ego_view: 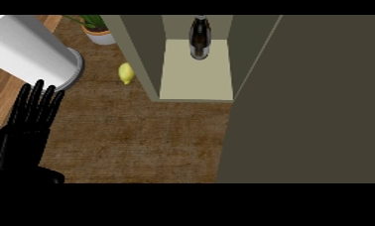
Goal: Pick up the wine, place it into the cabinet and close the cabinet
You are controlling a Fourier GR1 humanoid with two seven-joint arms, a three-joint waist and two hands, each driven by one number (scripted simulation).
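Wine bottle (200, 39) upright inside cabinet (196, 79), neck toward camera, long axis vertical; left hand (31, 116) at left edge, fingers straight, holding nothing

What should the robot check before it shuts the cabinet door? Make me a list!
1. Wine bottle stands inside the cabinet: ok.
2. Bottle is upright, near the back of the shelf: ok.
3. Cabinet door is shut: not ok, it is open.
4. Left hand is away from the doorway, open at the view's left: ok.
5. Right hand is ready at the door: cannot tell, it is out of view.
6. Lemon lies outside the cabinet, on the counter: ok.
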